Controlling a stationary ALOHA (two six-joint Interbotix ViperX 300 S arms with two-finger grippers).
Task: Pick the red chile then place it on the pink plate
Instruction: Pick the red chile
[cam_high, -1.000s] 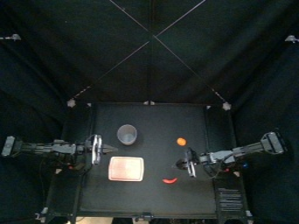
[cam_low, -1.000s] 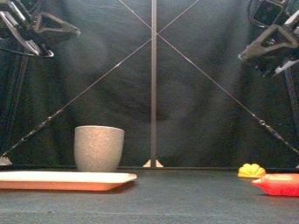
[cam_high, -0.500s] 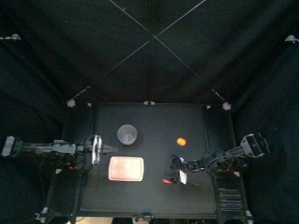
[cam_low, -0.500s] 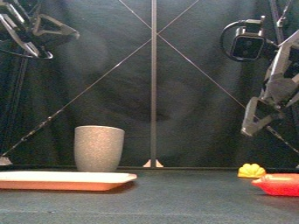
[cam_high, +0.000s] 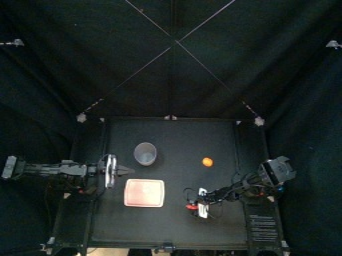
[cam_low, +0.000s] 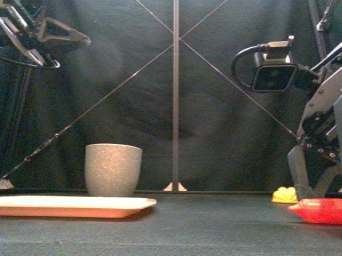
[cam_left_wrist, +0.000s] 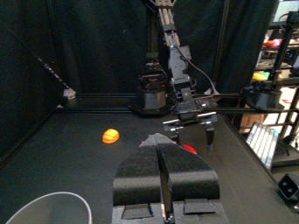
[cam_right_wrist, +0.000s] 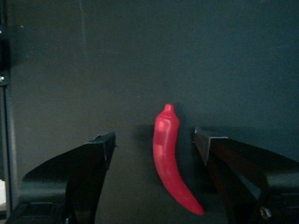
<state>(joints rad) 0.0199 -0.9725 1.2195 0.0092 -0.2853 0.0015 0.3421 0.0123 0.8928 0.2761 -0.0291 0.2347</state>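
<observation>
Red chile (cam_right_wrist: 172, 157) between right gripper's (cam_right_wrist: 155, 134) spread fingers (cam_right_wrist: 79, 168), untouched

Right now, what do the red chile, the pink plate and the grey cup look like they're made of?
Chile: probably smooth plastic, an even red with a soft sheen, so likely a toy. Plate: likely matte plastic; it is flat, thin and uniformly pink. Cup: speckled grey with a dull finish; it could be ceramic or stone-look plastic, I can't tell which.
</observation>
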